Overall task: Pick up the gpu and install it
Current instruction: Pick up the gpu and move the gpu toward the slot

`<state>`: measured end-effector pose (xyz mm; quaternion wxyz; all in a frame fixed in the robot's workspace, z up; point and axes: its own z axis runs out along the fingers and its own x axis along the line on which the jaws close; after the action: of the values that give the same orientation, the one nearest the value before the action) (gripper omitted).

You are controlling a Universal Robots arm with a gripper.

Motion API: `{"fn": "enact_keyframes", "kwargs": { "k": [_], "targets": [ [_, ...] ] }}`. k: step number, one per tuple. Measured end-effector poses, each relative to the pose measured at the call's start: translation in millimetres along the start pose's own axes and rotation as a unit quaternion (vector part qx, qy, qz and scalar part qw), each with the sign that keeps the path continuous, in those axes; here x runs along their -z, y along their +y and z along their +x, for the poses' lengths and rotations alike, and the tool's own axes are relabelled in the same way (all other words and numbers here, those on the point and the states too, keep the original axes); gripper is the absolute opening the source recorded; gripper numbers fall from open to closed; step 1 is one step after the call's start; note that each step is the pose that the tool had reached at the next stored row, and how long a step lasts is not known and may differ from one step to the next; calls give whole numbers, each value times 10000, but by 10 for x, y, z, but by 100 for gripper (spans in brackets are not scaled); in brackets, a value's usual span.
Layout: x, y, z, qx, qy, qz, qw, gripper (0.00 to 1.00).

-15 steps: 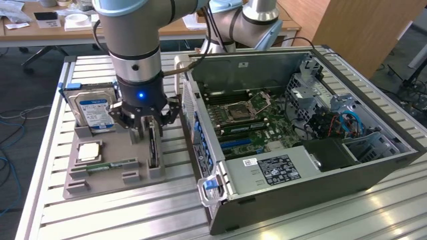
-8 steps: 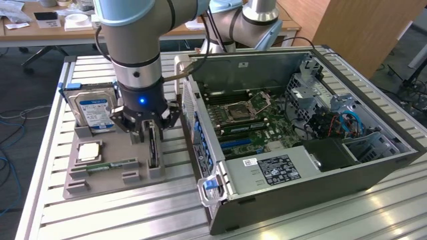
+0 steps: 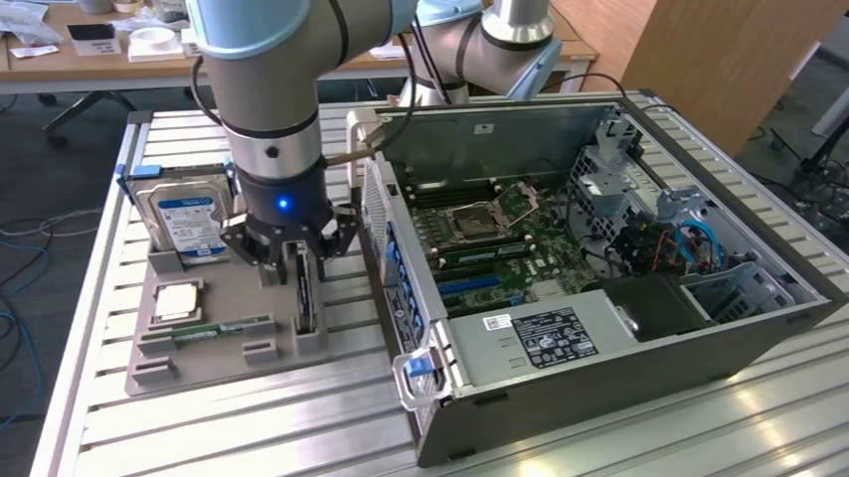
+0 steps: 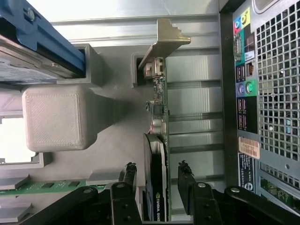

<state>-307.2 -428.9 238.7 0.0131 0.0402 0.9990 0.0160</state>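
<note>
On a slatted aluminium counter (image 3: 265,427), beside an open black desktop computer case (image 3: 690,328), the robot arm's black two-fingered tool (image 3: 294,268) hangs low over a grey plastic parts holder (image 3: 213,353). Its fingers (image 4: 129,176) stand partly open, one on each side of the gpu (image 4: 158,101), with a sliver of space showing on both sides; nothing is gripped. The gpu, a thin rectangular card, stands on its long edge in a slot along the holder's edge nearest the case. The wrist view shows its green circuit board, a dark face with green-and-white lettering, and a silver metal end bracket with a bent tab. A silver hard drive with a blue-white label (image 3: 186,214) stands upright at the holder's corner, on the exterior view's left of the tool.
</note>
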Motion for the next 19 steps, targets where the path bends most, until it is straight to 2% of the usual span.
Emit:
{"fn": "enact_keyframes", "kwargs": {
  "k": [7, 19],
  "targets": [
    [-91, 21, 4, 0, 3, 1, 10000, 49],
    [-99, 30, 1, 0, 4, 0, 10000, 49]
  ]
}}
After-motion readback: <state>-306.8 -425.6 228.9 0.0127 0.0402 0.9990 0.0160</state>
